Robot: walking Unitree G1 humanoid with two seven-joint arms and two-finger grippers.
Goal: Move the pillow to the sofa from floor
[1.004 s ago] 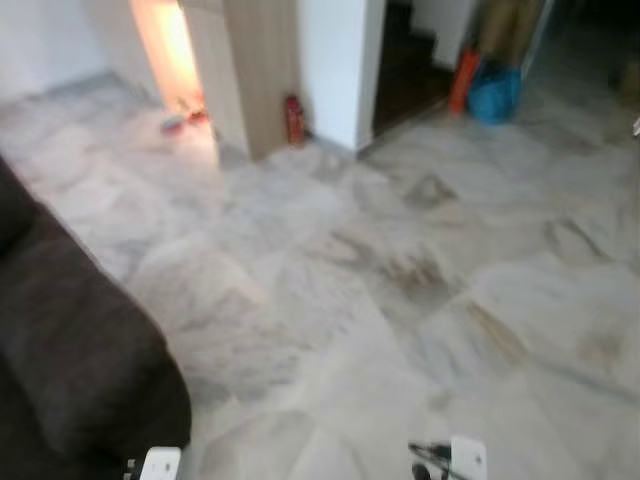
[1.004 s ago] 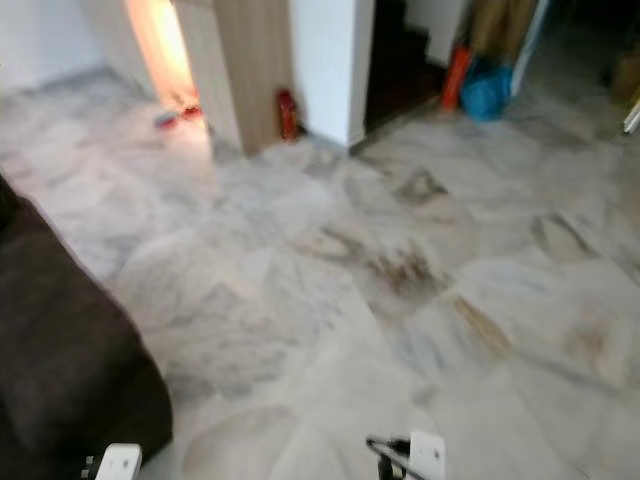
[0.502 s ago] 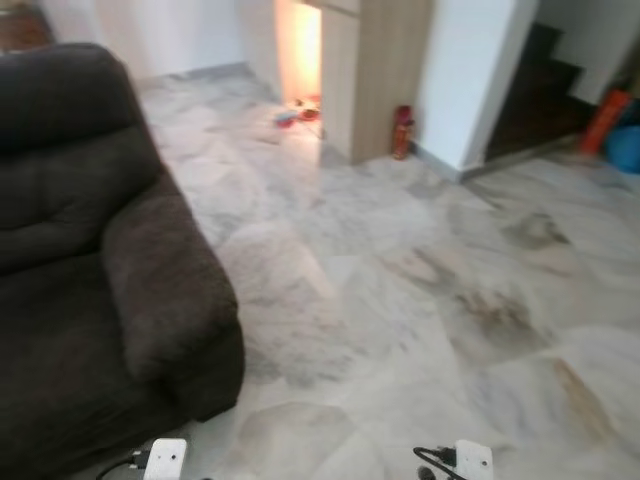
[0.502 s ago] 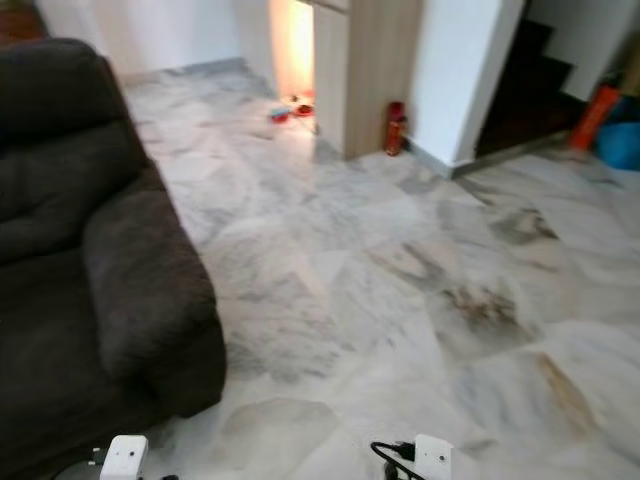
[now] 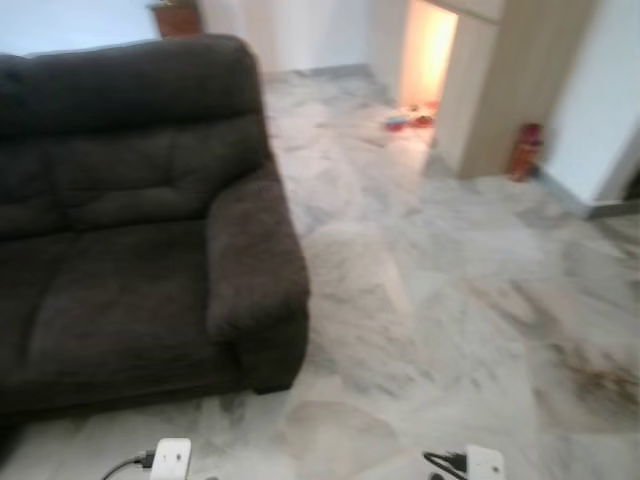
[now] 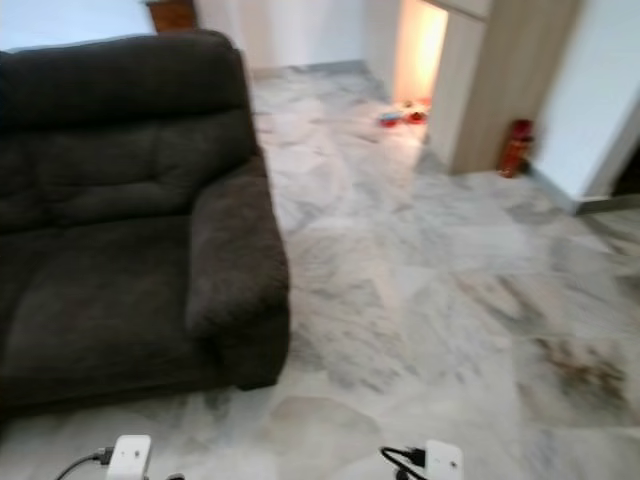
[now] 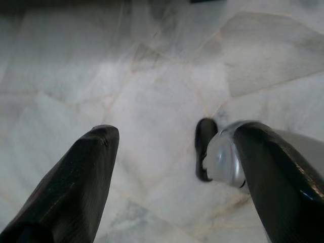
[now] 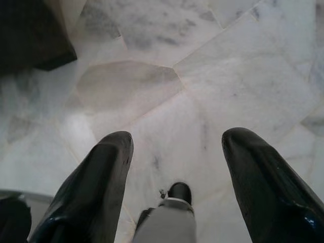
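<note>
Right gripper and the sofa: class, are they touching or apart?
Apart. In the right wrist view the right gripper hangs open above bare marble floor, while the sofa corner sits well beyond its fingers.

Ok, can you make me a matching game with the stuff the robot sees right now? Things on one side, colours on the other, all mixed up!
Things:
1. sofa
2. fire extinguisher
3. floor
4. cabinet

Colours:
A. light wood
B. red
C. dark brown
D. white and grey marble

Pairs: 1-C, 2-B, 3-D, 4-A
</note>
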